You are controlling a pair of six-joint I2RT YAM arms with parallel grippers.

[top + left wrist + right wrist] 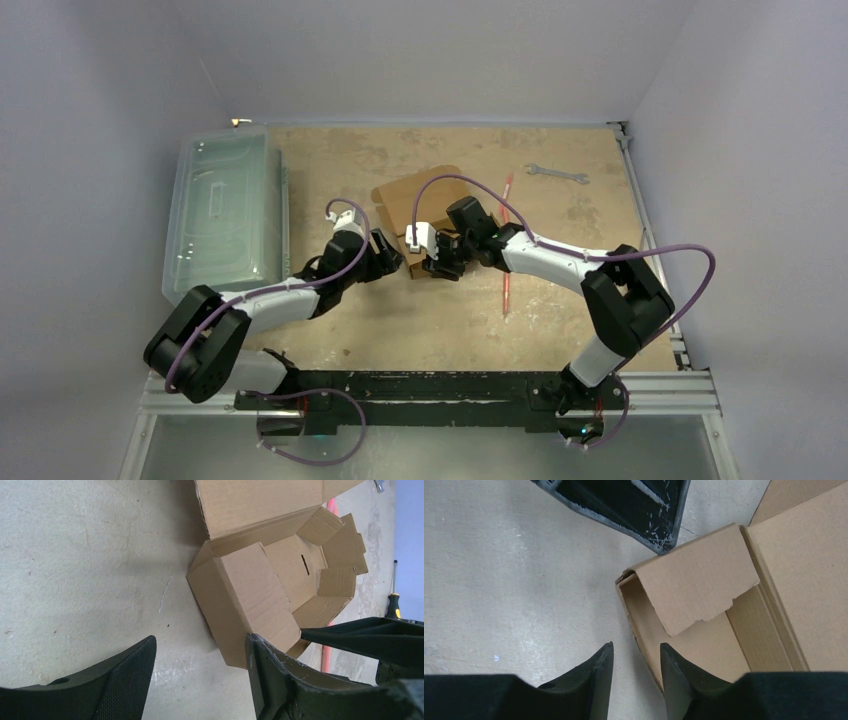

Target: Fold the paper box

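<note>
A: Step?
B: End flap point(694, 580) tuck. Box point(400, 205) half formed, on table point(560, 300) between the arms.
A: Claws?
B: Left gripper point(200, 645) wide, empty; right gripper point(636, 650) narrow, empty. Next, probably press the flap down inside.

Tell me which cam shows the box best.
Left wrist. The box sits almost whole there: one side wall folded up, open end flaps, a slot in the floor. Top external shows only a small brown patch, partly hidden. Right wrist shows just one corner with a flap bent inward.
</note>
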